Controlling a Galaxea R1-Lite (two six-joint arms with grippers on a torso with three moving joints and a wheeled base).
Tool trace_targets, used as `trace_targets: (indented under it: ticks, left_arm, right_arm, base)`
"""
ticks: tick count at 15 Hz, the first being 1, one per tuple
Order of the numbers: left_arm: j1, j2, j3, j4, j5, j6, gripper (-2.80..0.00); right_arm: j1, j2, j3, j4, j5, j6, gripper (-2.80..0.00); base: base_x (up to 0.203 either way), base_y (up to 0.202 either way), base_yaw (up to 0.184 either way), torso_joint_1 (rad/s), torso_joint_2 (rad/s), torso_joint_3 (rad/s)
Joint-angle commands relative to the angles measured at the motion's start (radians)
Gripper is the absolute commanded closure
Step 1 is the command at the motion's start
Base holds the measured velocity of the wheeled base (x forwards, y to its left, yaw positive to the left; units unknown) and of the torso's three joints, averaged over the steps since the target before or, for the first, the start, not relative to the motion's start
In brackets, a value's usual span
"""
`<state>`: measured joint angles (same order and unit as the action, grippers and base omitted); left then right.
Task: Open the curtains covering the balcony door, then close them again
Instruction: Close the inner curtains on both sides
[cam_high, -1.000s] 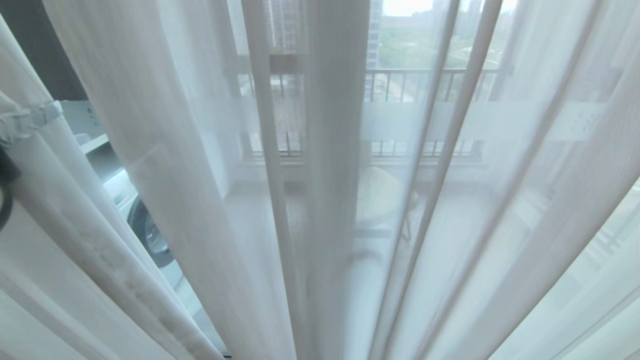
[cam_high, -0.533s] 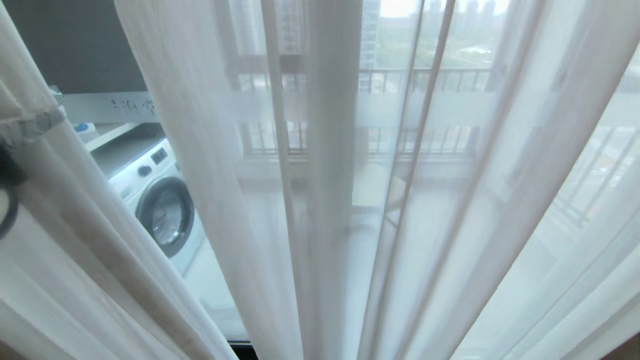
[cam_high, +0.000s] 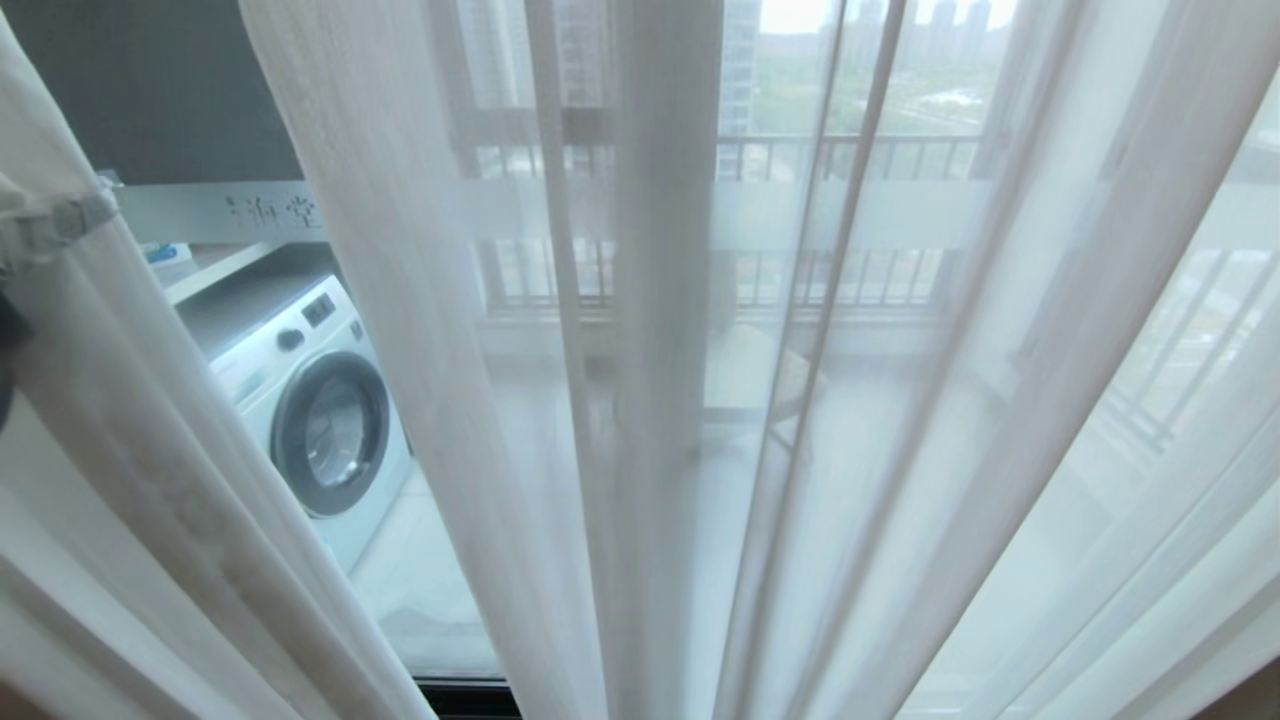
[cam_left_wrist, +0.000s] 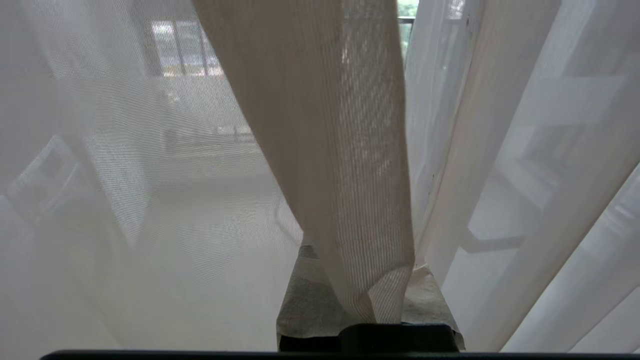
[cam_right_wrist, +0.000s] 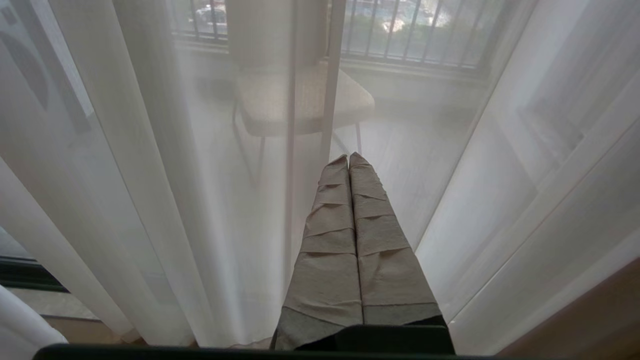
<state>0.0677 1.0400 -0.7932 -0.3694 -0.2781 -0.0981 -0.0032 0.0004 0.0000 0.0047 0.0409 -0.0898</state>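
Sheer curtains (cam_high: 640, 400) hang over balcony door (cam_high: 200, 212), gap at left showing washing machine (cam_high: 320, 420). Left pincer (cam_left_wrist: 372, 305) clamped on a fold; right pincer (cam_right_wrist: 350, 165) closed, empty. Judged mid-pull; next needs steady sideways drag.

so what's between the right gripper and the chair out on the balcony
Only the sheer white curtain hangs between them. In the right wrist view the right gripper, shut and empty, points at the chair, which shows through the cloth.
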Motion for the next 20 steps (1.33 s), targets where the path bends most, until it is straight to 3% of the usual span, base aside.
trace_targets:
  ticks: [1, 5, 9, 13, 17, 20]
  left_arm:
    - [0.000, 0.002, -0.014, -0.003, -0.002, -0.007, 0.00]
    - [-0.034, 0.004, -0.092, 0.003, -0.003, -0.046, 0.00]
    - [-0.209, 0.035, -0.227, 0.008, 0.007, -0.112, 0.00]
    - [-0.396, 0.071, -0.323, 0.014, 0.011, -0.132, 0.00]
    - [-0.605, 0.105, -0.403, 0.092, 0.012, -0.134, 0.00]
    - [-0.717, 0.197, -0.463, 0.110, 0.013, -0.126, 0.00]
  right_arm:
    - [0.000, 0.000, 0.000, 0.000, 0.001, -0.001, 0.00]
    - [0.000, 0.000, 0.000, 0.000, 0.001, -0.001, 0.00]
    - [0.000, 0.000, 0.000, 0.000, 0.001, -0.001, 0.00]
    - [0.000, 0.000, 0.000, 0.000, 0.001, -0.001, 0.00]
    - [0.000, 0.000, 0.000, 0.000, 0.001, -0.001, 0.00]
    - [0.000, 0.000, 0.000, 0.000, 0.001, -0.001, 0.00]
  base:
    - [0.000, 0.000, 0.000, 0.000, 0.00, 0.000]
    - [0.000, 0.000, 0.000, 0.000, 0.00, 0.000]
    - [0.000, 0.000, 0.000, 0.000, 0.00, 0.000]
    - [0.000, 0.000, 0.000, 0.000, 0.00, 0.000]
    - [0.000, 0.000, 0.000, 0.000, 0.00, 0.000]
    - [0.000, 0.000, 0.000, 0.000, 0.00, 0.000]
